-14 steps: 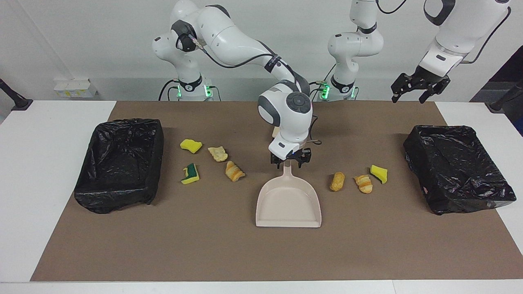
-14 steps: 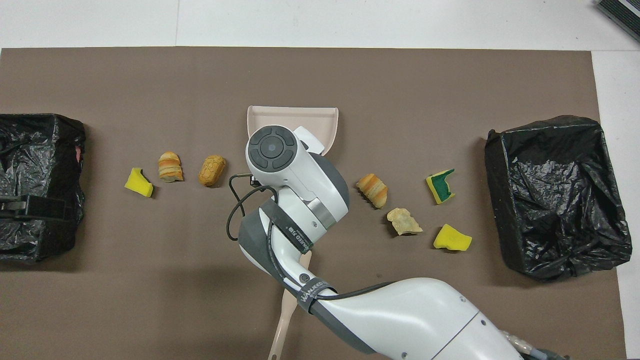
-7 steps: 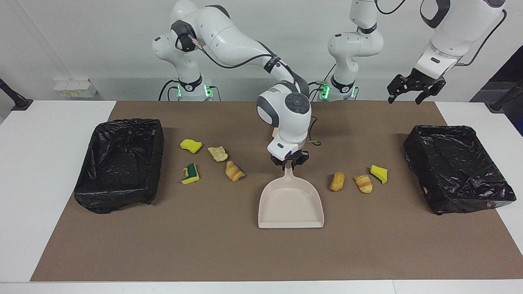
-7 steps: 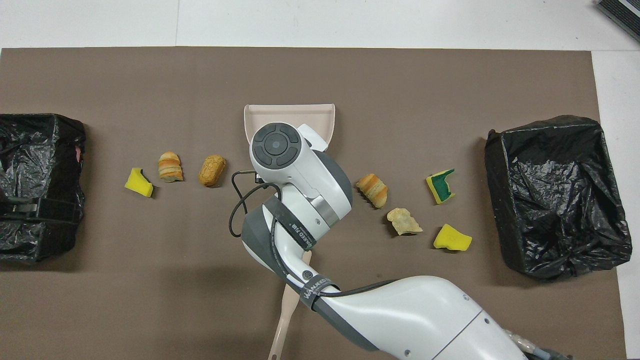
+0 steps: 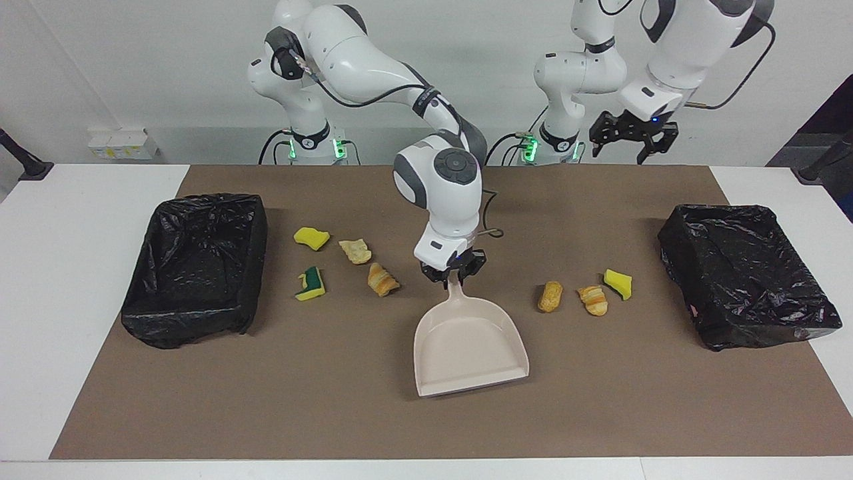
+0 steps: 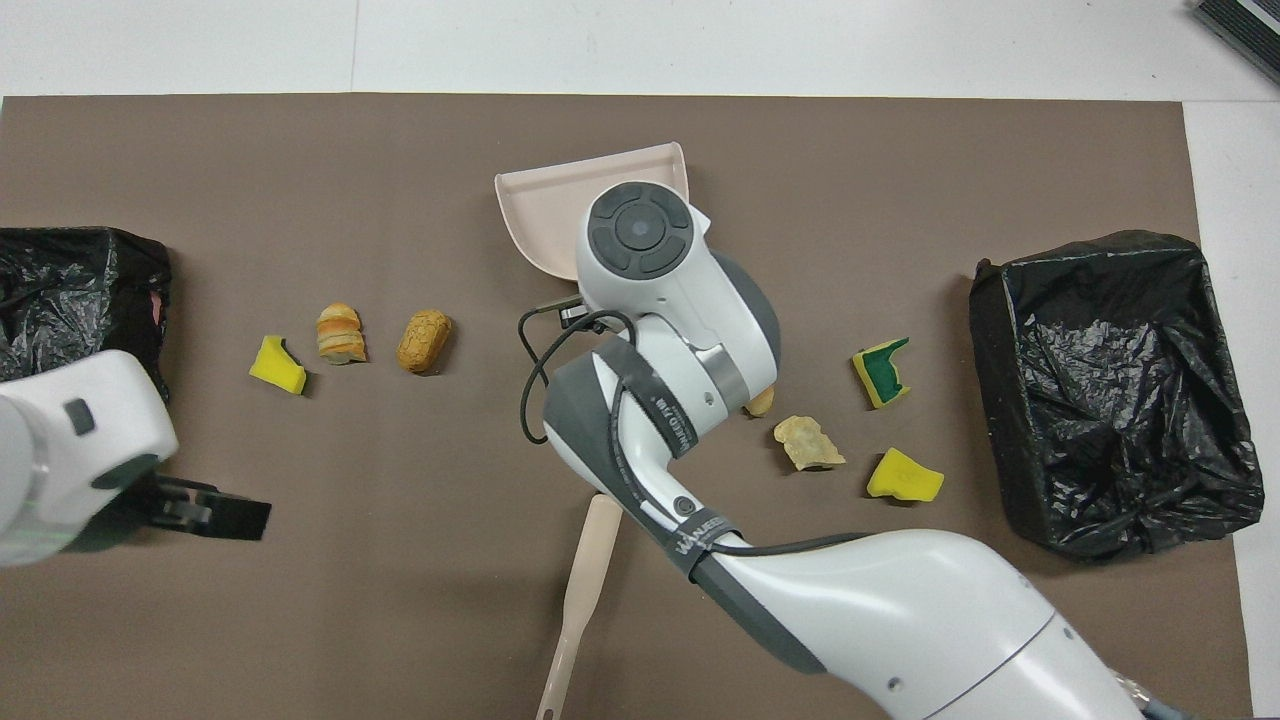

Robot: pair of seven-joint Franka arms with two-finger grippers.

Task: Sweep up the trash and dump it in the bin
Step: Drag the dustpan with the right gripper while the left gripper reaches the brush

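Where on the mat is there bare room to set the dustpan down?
Bare mat runs along the edge farthest from the robots, past the dustpan. It is crowded between the dustpan and each black bin, where the trash scraps lie.

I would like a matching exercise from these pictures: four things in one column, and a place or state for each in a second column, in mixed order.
Things:
1. dustpan
2. brush
3. left claw
4. green-and-yellow sponge

Places or states:
A. open, raised in the air
B. lying free on the mat
C. beside the bin at the right arm's end
D. handle gripped by the right claw

Pairs: 1-D, 2-B, 3-A, 4-C
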